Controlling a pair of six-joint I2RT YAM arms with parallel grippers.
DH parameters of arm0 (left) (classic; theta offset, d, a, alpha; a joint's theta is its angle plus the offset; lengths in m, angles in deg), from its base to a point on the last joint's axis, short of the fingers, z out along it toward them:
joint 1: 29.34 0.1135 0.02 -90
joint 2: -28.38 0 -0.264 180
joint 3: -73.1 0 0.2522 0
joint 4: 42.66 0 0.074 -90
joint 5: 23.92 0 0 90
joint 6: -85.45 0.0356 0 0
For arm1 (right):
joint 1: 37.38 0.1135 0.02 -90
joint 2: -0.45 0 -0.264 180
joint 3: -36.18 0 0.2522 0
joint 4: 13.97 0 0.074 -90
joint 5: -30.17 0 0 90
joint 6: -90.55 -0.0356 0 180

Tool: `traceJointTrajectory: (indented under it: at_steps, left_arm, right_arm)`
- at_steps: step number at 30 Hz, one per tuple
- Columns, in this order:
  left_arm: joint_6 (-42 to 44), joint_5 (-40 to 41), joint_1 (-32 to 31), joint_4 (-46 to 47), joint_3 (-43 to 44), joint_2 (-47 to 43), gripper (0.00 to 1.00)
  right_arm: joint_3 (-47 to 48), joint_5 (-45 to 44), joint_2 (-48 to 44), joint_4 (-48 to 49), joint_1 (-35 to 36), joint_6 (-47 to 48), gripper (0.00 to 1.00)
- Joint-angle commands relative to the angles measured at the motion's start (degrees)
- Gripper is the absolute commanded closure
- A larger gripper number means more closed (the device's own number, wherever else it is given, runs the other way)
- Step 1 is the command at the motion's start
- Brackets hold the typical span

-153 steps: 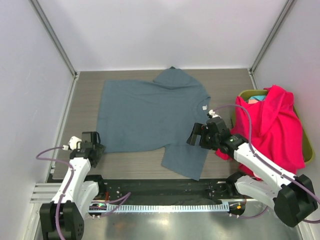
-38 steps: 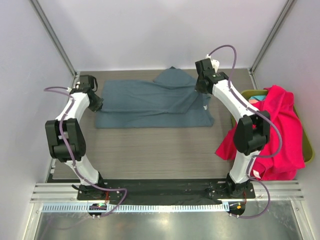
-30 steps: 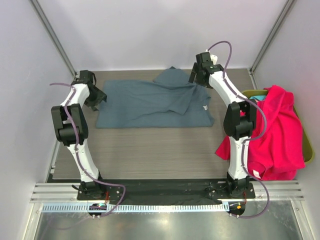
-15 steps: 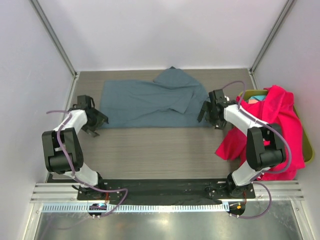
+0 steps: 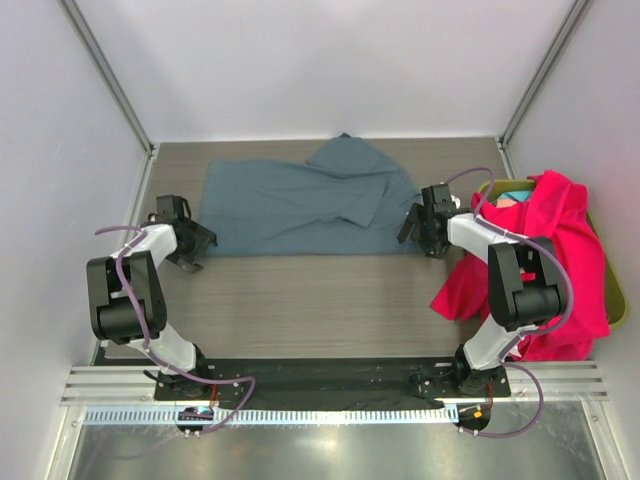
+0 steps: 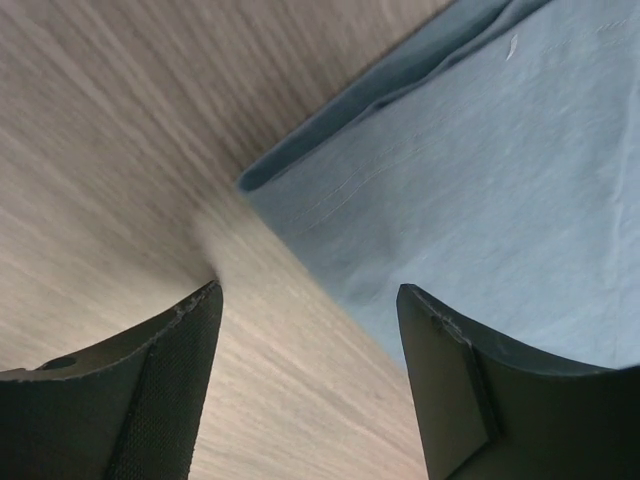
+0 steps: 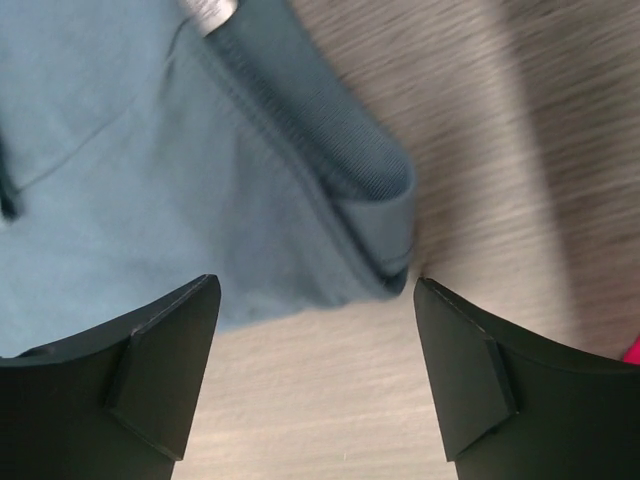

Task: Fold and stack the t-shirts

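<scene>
My left pincer (image 5: 192,243) is down low by the left end of the grey-blue t-shirt (image 5: 300,205), and my right pincer (image 5: 415,226) sits at the shirt's right end. The shirt lies doubled over across the far half of the table (image 5: 300,300), one sleeve poking out toward the back wall.

In the left wrist view, my left pincer (image 6: 310,295) is spread wide and grips no cloth. The layered corner of the grey-blue t-shirt (image 6: 480,180) lies just ahead of the gap, and wood-grain table (image 6: 100,150) runs off to the left. One finger (image 6: 470,390) hangs over the cloth; I cannot tell whether it touches.

In the right wrist view, my right pincer (image 7: 315,285) is spread too. The ribbed collar (image 7: 335,150) curls round right in front of the gap. The white neck label (image 7: 210,10) peeks in at the top edge, and the grey-blue t-shirt (image 7: 130,150) fills the left side. Bare table (image 7: 500,150) is on the right.

Over by my right arm, the pink-red t-shirt (image 5: 545,260) drapes over the olive-green bin (image 5: 622,300) and spills toward the table. A bit of teal cloth (image 5: 515,194) shows at the bin's far end.
</scene>
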Motion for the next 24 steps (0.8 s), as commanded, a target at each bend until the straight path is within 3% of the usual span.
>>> traceJointTrajectory:
  at_steps: [1, 4, 8, 10, 11, 12, 14, 17, 22, 24]
  left_arm:
    - [-1.7, 1.66, 0.37, 4.16, 0.07, 3.7, 0.3]
    - [-2.05, 2.54, 0.37, 5.13, 0.51, 5.73, 0.41]
    - [-2.14, 2.54, 0.37, 5.39, 3.48, 7.57, 0.69]
    - [-2.14, -0.25, 0.45, 5.22, 5.68, 9.15, 0.79]
    - [-2.32, -2.19, 0.45, 4.78, 7.09, 9.68, 0.93]
    - [-2.58, -3.51, 0.37, 4.08, 10.84, 10.29, 0.99]
    - [-2.58, -7.1, 0.37, 0.92, 15.25, 10.13, 1.0]
    - [-1.97, -3.38, 0.37, -3.48, 19.75, 2.94, 1.0]
    - [-0.3, -2.03, 1.24, -7.17, 14.32, -4.37, 1.0]
    - [-0.03, -2.64, 1.33, -6.22, 6.78, -6.04, 1.0]
  right_arm:
    - [-0.33, 0.52, 1.11, 3.87, -0.62, -0.5, 0.18]
    - [-1.3, -0.19, 1.98, 5.19, -0.71, -0.32, 0.34]
    - [-0.78, 0.16, 3.48, 6.86, -0.71, -0.14, 0.71]
    - [0.71, 0.16, 4.53, 6.77, -0.71, -0.23, 0.81]
    - [3.42, 0.34, 5.4, 6.51, -0.79, -0.23, 0.9]
    - [5.71, 0.69, 5.94, 5.46, -0.79, -0.23, 0.94]
    - [15.07, 1.3, 6.12, 0.39, -0.79, 0.73, 0.99]
    - [22.15, -0.09, 0.18, -3.06, -0.79, 1.53, 0.99]
    - [13.67, -1.86, -6.62, -5.44, -0.79, -0.49, 0.99]
    - [5.76, -1.07, -7.68, -4.83, -0.8, -1.9, 0.99]
